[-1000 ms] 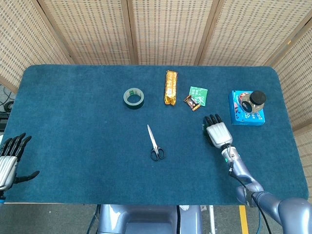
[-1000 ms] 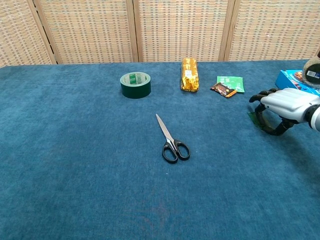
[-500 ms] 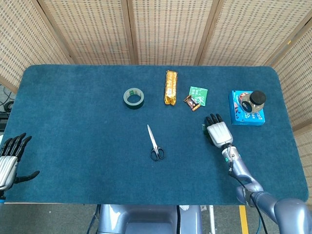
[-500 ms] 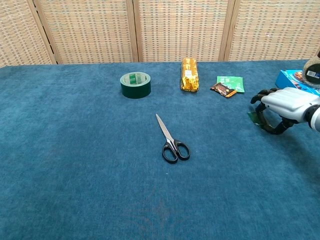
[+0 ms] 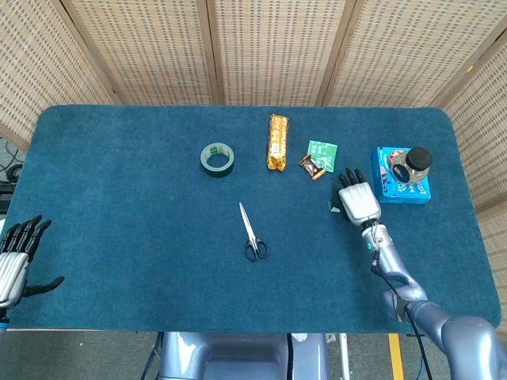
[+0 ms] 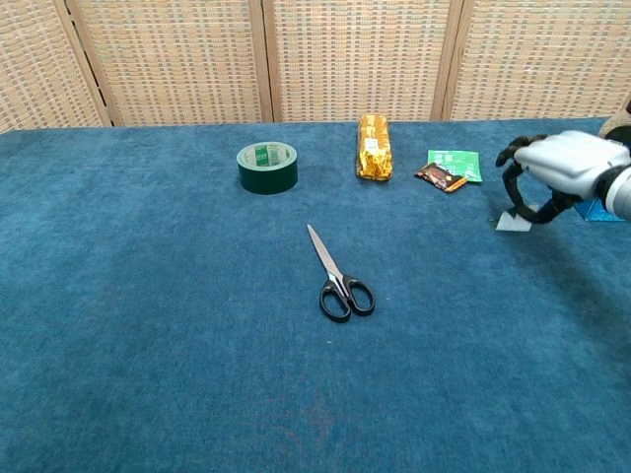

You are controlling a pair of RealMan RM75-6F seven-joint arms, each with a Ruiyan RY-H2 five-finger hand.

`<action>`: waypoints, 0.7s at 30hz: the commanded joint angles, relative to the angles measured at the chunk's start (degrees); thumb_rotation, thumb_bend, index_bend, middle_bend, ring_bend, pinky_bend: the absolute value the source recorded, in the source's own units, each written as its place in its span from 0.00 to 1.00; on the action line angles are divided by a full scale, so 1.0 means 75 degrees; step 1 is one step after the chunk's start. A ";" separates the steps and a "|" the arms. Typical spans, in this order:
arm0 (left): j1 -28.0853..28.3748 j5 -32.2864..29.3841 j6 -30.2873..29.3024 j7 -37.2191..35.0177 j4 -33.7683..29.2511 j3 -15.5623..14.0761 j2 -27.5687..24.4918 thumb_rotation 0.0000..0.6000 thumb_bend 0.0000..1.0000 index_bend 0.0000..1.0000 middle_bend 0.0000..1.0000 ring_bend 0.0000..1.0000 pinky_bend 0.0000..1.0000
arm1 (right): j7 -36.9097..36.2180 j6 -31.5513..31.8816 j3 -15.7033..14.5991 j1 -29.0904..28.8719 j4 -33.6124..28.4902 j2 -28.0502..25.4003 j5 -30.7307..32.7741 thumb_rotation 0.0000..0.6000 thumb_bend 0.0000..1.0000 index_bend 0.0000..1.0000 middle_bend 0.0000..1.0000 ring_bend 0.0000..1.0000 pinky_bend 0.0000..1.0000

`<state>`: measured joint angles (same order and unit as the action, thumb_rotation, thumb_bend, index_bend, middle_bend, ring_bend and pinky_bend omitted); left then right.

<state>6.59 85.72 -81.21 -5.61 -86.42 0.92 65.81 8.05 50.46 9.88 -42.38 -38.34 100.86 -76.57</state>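
My right hand (image 5: 358, 202) (image 6: 557, 168) hovers over the right part of the blue table (image 5: 119, 206), fingers curled down. It pinches a small flat packet (image 6: 513, 222) (image 5: 334, 207), whose silvery underside hangs below the fingertips. A green sachet (image 5: 322, 154) (image 6: 455, 164) and a brown candy (image 5: 312, 167) (image 6: 440, 176) lie just to the hand's far left. At the table's near left corner my left hand (image 5: 16, 257) stays open, holding nothing; only the head view shows it.
Black-handled scissors (image 5: 252, 233) (image 6: 340, 281) lie mid-table. A green tape roll (image 5: 217, 159) (image 6: 267, 167) and a gold-wrapped bar (image 5: 276, 141) (image 6: 373, 146) sit farther back. A blue box (image 5: 400, 184) with a dark-lidded jar (image 5: 418, 161) on it stands right of my right hand.
My right hand has risen and moved toward the far right, lifting the small packet off the cloth and tilting it so its silvery side shows. The left hand has not moved.
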 commanded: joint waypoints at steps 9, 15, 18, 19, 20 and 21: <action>0.0086 -0.0206 0.0217 -0.0040 0.0050 0.0077 0.0001 1.00 0.00 0.00 0.00 0.00 0.00 | -0.0062 -0.0349 0.0634 -0.0789 0.1186 -0.0073 0.0349 1.00 0.52 0.65 0.17 0.00 0.11; 0.0071 -0.0180 0.0174 -0.0100 0.0039 0.0073 -0.0025 1.00 0.00 0.00 0.00 0.00 0.00 | -0.0344 0.0071 0.0682 -0.0717 0.1040 -0.0397 0.0292 1.00 0.52 0.65 0.17 0.00 0.12; 0.0056 -0.0115 0.0133 -0.0119 0.0024 0.0045 -0.0036 1.00 0.00 0.00 0.00 0.00 0.00 | -0.0538 0.0508 0.0641 -0.0503 0.0586 -0.0634 0.0194 1.00 0.49 0.53 0.16 0.01 0.12; 0.0049 -0.0089 0.0115 -0.0128 0.0017 0.0034 -0.0042 1.00 0.00 0.00 0.00 0.00 0.00 | -0.0616 0.0713 0.0623 -0.0393 0.0346 -0.0752 0.0150 1.00 0.44 0.40 0.14 0.01 0.12; 0.0039 -0.0062 0.0090 -0.0145 0.0007 0.0023 -0.0051 1.00 0.00 0.00 0.00 0.00 0.00 | -0.0711 0.0923 0.0623 -0.0261 0.0041 -0.0895 0.0132 1.00 0.38 0.28 0.11 0.00 0.12; 0.0030 -0.0040 0.0064 -0.0163 0.0000 0.0017 -0.0061 1.00 0.00 0.00 0.00 0.00 0.00 | -0.0756 0.1072 0.0628 -0.0137 -0.0287 -0.1054 0.0138 1.00 0.33 0.19 0.08 0.00 0.12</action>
<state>6.87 85.33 -80.65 -6.76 -86.37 1.10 65.41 3.99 55.08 14.77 -45.77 -35.62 95.68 -75.00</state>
